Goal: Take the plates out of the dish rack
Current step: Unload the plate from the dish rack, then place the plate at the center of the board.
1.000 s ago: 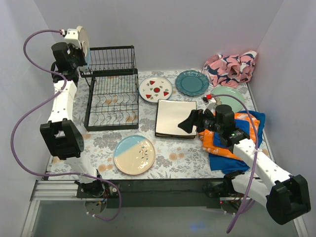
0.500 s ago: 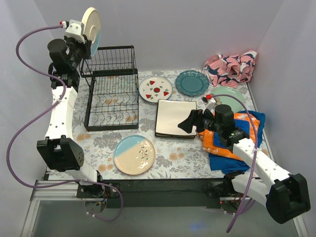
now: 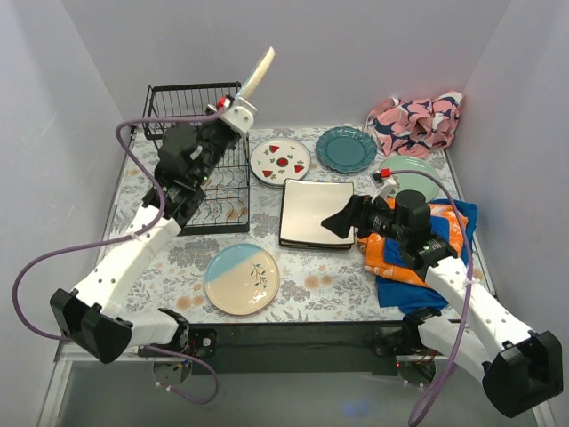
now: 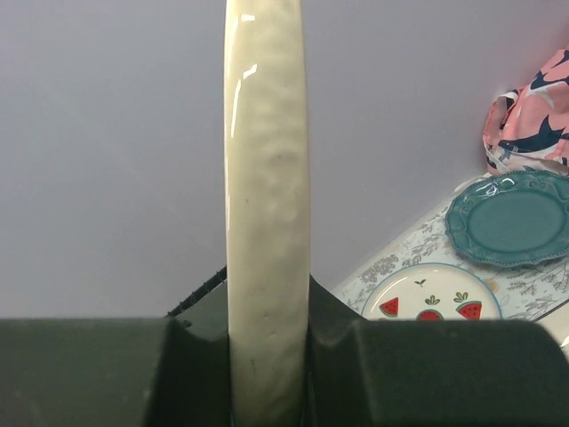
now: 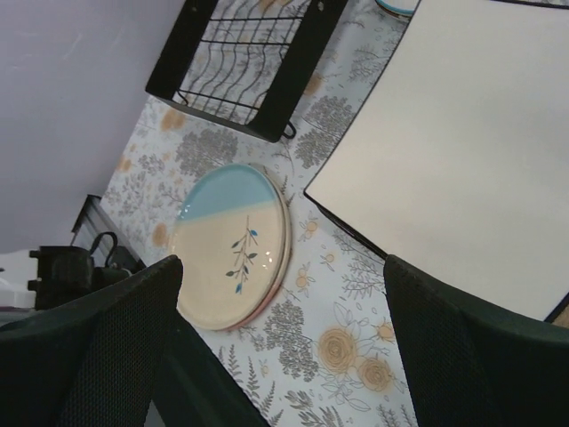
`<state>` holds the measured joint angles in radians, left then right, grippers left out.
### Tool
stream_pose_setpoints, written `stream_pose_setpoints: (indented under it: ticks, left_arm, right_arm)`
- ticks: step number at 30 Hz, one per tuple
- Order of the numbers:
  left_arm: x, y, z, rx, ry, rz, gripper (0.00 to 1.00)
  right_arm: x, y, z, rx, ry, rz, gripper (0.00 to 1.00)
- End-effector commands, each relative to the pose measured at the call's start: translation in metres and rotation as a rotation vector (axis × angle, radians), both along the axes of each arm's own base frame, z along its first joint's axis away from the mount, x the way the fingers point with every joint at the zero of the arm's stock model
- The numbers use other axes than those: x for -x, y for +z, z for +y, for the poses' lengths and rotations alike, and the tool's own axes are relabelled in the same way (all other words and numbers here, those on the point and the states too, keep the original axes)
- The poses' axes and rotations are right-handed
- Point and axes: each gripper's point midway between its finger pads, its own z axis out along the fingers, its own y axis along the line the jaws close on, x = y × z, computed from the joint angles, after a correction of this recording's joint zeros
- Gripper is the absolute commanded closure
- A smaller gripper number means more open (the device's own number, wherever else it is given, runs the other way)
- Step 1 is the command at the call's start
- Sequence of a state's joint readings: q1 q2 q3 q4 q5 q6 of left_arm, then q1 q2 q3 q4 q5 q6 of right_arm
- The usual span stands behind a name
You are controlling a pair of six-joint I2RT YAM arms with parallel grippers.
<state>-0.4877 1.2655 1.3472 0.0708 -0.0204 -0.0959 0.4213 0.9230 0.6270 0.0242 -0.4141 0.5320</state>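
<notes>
My left gripper (image 3: 242,105) is shut on a round cream plate (image 3: 259,73), held edge-on in the air above the right side of the black wire dish rack (image 3: 197,169). In the left wrist view the plate's rim (image 4: 267,205) stands upright between my fingers. The rack's slots look empty. My right gripper (image 3: 342,220) is open and empty over the stacked square cream plates (image 3: 311,209), which also show in the right wrist view (image 5: 462,151). A blue-and-cream plate (image 3: 242,278) lies at the front. A watermelon plate (image 3: 280,161), a teal plate (image 3: 345,149) and a pale green plate (image 3: 411,173) lie on the table.
A pink patterned cloth (image 3: 416,122) is bunched at the back right. An orange and blue cloth (image 3: 425,258) lies under my right arm. The table carries a floral cover (image 3: 329,285). Walls close in on three sides.
My left arm has swung from the far left to the right over the rack, carrying the cream plate, now seen edge-on. My right arm has barely moved.
</notes>
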Motion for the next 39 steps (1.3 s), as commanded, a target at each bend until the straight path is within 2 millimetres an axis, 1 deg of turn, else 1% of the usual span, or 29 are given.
stream_pose_setpoints:
  ticks: [1,2,3,4,5,6,7,8,9,10,11,12,13,14,15,17,19,21,24,26,29,34,35,37,38,39]
  left_arm:
    - [0.065,0.077,0.020,0.019,0.146,-0.322,1.00]
    - [0.066,0.058,0.016,-0.015,0.171,-0.303,1.00]
    - [0.079,0.060,0.004,-0.029,0.164,-0.350,1.00]
    - [0.089,0.060,0.002,-0.040,0.167,-0.376,1.00]
    - [0.094,0.046,0.000,-0.037,0.184,-0.381,1.00]
    - [0.108,0.042,-0.015,-0.060,0.150,-0.403,1.00]
    - [0.117,0.039,-0.019,-0.060,0.138,-0.410,1.00]
    - [0.123,0.023,-0.026,-0.063,0.131,-0.409,1.00]
    - [0.138,0.015,-0.038,-0.097,0.120,-0.423,1.00]
    - [0.142,0.002,-0.046,-0.120,0.121,-0.420,1.00]
    - [0.149,-0.001,-0.048,-0.107,0.136,-0.443,1.00]
    - [0.156,-0.025,-0.057,-0.145,0.140,-0.417,1.00]
    - [0.161,-0.030,-0.058,-0.191,0.171,-0.445,1.00]
    - [0.165,-0.033,-0.058,-0.163,0.189,-0.460,1.00]
    - [0.171,-0.045,-0.064,-0.185,0.180,-0.460,1.00]
    - [0.176,-0.050,-0.063,-0.190,0.194,-0.461,1.00]
    - [0.180,-0.059,-0.070,-0.207,0.168,-0.461,1.00]
    - [0.183,-0.062,-0.072,-0.200,0.151,-0.456,1.00]
    - [0.183,-0.071,-0.077,-0.216,0.135,-0.454,1.00]
    - [0.183,-0.076,-0.076,-0.216,0.134,-0.456,1.00]
    - [0.183,-0.086,-0.076,-0.223,0.140,-0.451,1.00]
    - [0.181,-0.105,-0.079,-0.244,0.139,-0.437,1.00]
    - [0.180,-0.108,-0.082,-0.247,0.139,-0.437,1.00]
    - [0.180,-0.116,-0.086,-0.257,0.130,-0.438,1.00]
    - [0.179,-0.124,-0.091,-0.279,0.123,-0.435,1.00]
    - [0.179,-0.127,-0.095,-0.285,0.115,-0.434,1.00]
  right_arm:
    - [0.009,0.054,0.004,-0.130,0.001,-0.038,0.02]
    - [0.009,0.057,0.003,-0.137,-0.011,-0.037,0.02]
    - [0.005,0.062,-0.002,-0.148,-0.058,-0.028,0.02]
    - [0.005,0.068,-0.006,-0.151,-0.088,-0.022,0.02]
    - [0.002,0.072,-0.010,-0.154,-0.127,-0.013,0.02]
    - [-0.005,0.075,-0.017,-0.154,-0.188,-0.009,0.02]
    - [-0.007,0.074,-0.020,-0.140,-0.211,0.012,0.02]
    - [-0.010,0.089,-0.022,-0.150,-0.225,-0.012,0.02]
    - [-0.015,0.094,-0.027,-0.146,-0.251,-0.015,0.02]
    - [-0.017,0.097,-0.029,-0.148,-0.262,-0.007,0.01]
    - [-0.017,0.106,-0.031,-0.155,-0.269,-0.012,0.02]
    - [-0.018,0.110,-0.032,-0.162,-0.275,-0.016,0.01]
    - [-0.017,0.115,-0.034,-0.177,-0.285,-0.016,0.02]
    - [-0.018,0.117,-0.036,-0.186,-0.304,-0.013,0.02]
    - [-0.018,0.118,-0.038,-0.194,-0.314,-0.012,0.02]
    - [-0.015,0.122,-0.040,-0.217,-0.331,-0.011,0.04]
    - [-0.014,0.122,-0.045,-0.225,-0.359,-0.017,0.04]
    - [-0.016,0.123,-0.051,-0.224,-0.390,-0.029,0.04]
    - [-0.017,0.130,-0.058,-0.221,-0.428,-0.062,0.04]
    - [-0.018,0.141,-0.062,-0.222,-0.442,-0.091,0.04]
    - [-0.018,0.154,-0.062,-0.221,-0.435,-0.126,0.04]
    - [-0.012,0.173,-0.059,-0.241,-0.399,-0.169,0.04]
    - [-0.009,0.180,-0.056,-0.253,-0.369,-0.190,0.04]
    - [-0.006,0.182,-0.050,-0.251,-0.327,-0.200,0.04]
    - [-0.002,0.181,-0.043,-0.250,-0.276,-0.197,0.05]
    - [0.000,0.181,-0.039,-0.246,-0.247,-0.195,0.05]
